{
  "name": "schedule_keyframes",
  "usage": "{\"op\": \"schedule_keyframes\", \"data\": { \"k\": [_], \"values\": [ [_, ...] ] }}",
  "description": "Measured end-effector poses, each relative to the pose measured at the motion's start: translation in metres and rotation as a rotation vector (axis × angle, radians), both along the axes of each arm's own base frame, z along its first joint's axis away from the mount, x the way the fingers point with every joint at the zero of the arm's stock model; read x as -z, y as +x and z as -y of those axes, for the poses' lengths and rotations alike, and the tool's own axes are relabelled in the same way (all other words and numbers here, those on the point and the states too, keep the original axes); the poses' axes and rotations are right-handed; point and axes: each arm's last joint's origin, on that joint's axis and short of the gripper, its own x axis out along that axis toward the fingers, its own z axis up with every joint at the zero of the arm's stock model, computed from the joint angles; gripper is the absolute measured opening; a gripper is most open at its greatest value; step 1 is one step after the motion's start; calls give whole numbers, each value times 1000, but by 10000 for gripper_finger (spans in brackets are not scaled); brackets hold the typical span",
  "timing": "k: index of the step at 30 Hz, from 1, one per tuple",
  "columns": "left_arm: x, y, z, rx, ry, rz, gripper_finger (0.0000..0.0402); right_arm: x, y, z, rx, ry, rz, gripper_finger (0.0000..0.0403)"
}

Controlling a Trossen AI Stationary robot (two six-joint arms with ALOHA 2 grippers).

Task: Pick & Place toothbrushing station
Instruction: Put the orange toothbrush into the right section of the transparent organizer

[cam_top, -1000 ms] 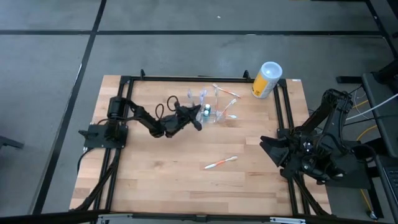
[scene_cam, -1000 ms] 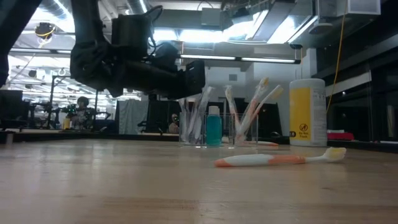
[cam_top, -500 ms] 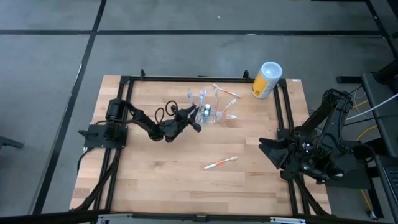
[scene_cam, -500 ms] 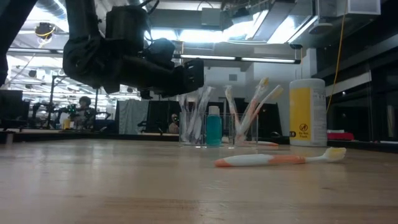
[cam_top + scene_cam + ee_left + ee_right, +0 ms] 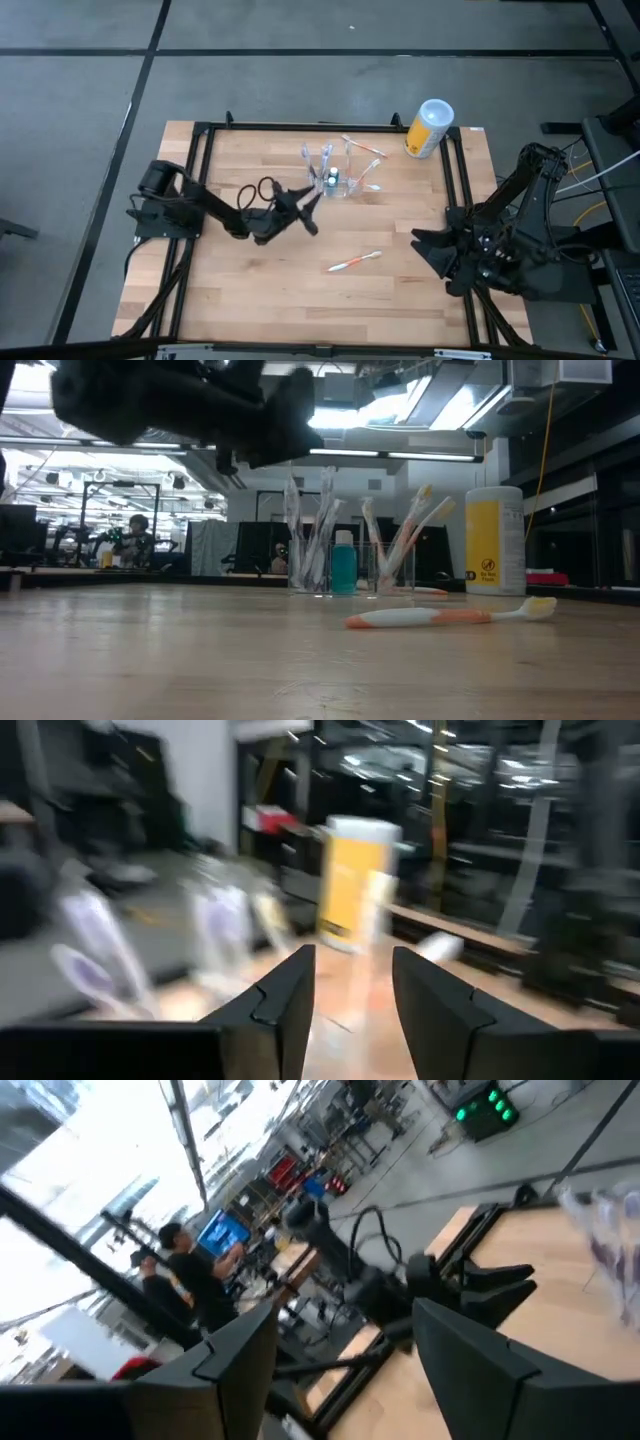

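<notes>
My left claw [image 5: 308, 207] open, empty, hovering mid-table, short of toothbrushing station [image 5: 338, 178]. Station stands untouched near table's far edge. Right claw [image 5: 425, 246] moving at right edge, fingers apart. Grasp, lift, placement all left, I judge.

My wooden table [image 5: 250, 290] carried the toothbrushing station [image 5: 335, 172], a yellow canister [image 5: 428, 128] and a loose toothbrush [image 5: 355, 262].

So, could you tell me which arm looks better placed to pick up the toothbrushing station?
Probably the left. Its open hand hangs just beside the toothbrushing station at the table's far side, while the right hand moves at the right edge, much farther off.
</notes>
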Motion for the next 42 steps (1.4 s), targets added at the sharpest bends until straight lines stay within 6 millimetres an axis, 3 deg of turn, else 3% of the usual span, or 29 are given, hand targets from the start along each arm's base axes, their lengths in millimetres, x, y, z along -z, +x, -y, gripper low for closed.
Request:
{"op": "schedule_keyframes", "data": {
  "k": [4,10,15,21,26,31,37,42],
  "values": [
    [-6,-7,25,247,-109,-22,125,17,7,2,-115,16,-57,225],
    [13,-23,62,485,-266,-392,113,64,24,8,-364,135,-433,188],
    [18,-7,79,663,-354,-506,117,78,28,3,-408,181,-551,177],
    [26,36,80,680,-349,-519,134,81,19,-6,-435,270,-564,185],
    [52,68,76,709,-343,-606,138,80,14,-10,-429,331,-547,186],
    [75,71,75,663,-398,-635,130,74,11,-16,-421,354,-455,185],
    [84,75,78,701,-434,-610,127,73,8,-18,-409,336,-429,185],
    [95,73,75,609,-548,-626,108,73,8,-17,-410,315,-430,185]
  ]
}}
